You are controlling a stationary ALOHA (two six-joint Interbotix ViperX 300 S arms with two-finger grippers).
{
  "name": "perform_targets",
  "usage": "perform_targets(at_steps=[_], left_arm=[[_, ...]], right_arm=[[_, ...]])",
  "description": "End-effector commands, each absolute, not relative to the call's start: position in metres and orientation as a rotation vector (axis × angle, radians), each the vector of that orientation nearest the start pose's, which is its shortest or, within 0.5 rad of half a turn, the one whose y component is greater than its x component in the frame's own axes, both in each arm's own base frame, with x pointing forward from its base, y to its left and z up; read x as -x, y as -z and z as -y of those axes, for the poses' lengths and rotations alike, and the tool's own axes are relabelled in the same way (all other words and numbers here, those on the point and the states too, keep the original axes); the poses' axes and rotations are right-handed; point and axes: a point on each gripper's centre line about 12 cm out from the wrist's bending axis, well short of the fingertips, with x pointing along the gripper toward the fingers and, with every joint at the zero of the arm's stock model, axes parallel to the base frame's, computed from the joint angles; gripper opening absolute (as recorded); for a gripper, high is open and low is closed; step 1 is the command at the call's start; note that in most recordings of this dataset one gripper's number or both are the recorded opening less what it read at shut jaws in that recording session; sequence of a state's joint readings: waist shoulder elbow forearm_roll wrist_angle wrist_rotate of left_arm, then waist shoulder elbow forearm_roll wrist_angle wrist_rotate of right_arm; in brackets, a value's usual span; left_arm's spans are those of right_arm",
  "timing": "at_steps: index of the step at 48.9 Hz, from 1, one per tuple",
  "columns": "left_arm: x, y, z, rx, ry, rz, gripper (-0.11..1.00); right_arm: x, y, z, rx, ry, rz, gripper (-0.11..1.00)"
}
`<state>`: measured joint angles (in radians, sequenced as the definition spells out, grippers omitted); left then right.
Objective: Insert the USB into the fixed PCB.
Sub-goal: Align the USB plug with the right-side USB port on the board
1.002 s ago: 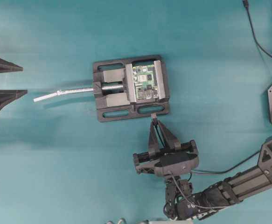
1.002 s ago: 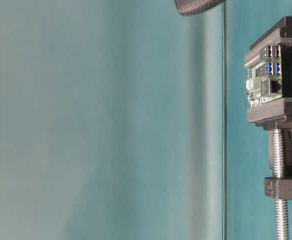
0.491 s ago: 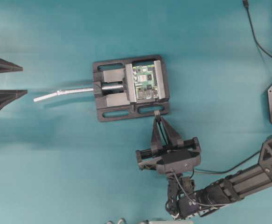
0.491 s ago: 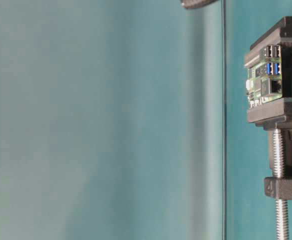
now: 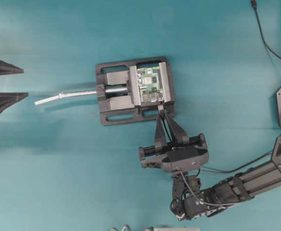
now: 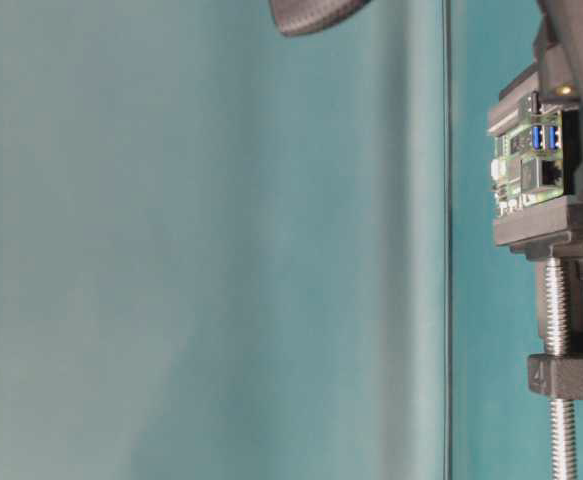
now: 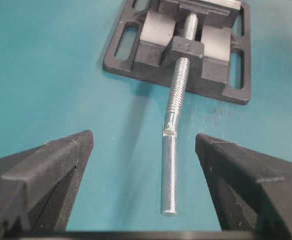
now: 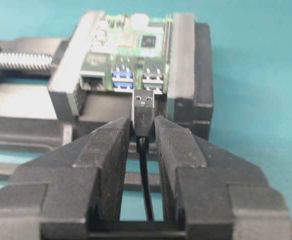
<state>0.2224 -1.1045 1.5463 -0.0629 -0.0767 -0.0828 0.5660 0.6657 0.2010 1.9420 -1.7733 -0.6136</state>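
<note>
You have one USB [image 8: 143,114], a small black plug with a silver metal tip on a thin black cable, pinched between the two black fingers of the right gripper [image 8: 142,131]. Its tip sits just in front of the fixed PCB [image 8: 128,52], the single green circuit board with silver connectors, and is not yet inside a port. Count four stacked USB ports on the board's near edge: two blue ones on the left and two black ones on the right, with the plug lined up roughly between the two pairs.

The board is clamped in one black vise [image 5: 133,91] with grey jaws, and one silver screw rod [image 7: 171,155] juts out of the vise on the side away from the board.

Beyond the rod's free end, well apart from the vise, your left gripper [image 7: 143,192] holds nothing, its fingers spread wide.

Compared with a second ago, the right gripper has moved closer to the vise: the plug then lay just outside the vise frame, and it now overlaps the frame next to the board. The left gripper has not moved.
</note>
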Motion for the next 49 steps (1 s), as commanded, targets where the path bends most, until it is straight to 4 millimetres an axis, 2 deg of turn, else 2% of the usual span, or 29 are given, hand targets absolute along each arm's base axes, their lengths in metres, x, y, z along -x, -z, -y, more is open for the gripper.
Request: perform_targets(at_steps=[1,17,49], left_arm=[[-0.1391,-0.1492,-0.0323,0.196,-0.254,-0.333,0.99],[-0.1389,-0.1486,-0.032,0.195,-0.253,-0.335,0.99],[-0.1388,-0.1486,-0.0323,0.196,-0.255,-0.335,0.99]], right_arm=[[-0.3805,-0.1105,-0.1111,-0.133,1.425,-0.007,0.21],[-0.3795,-0.1099,-0.1029,-0.121,1.441,-0.008,0.21],[-0.3771,-0.107,-0.1021,-0.114,1.439,-0.02,0.21]])
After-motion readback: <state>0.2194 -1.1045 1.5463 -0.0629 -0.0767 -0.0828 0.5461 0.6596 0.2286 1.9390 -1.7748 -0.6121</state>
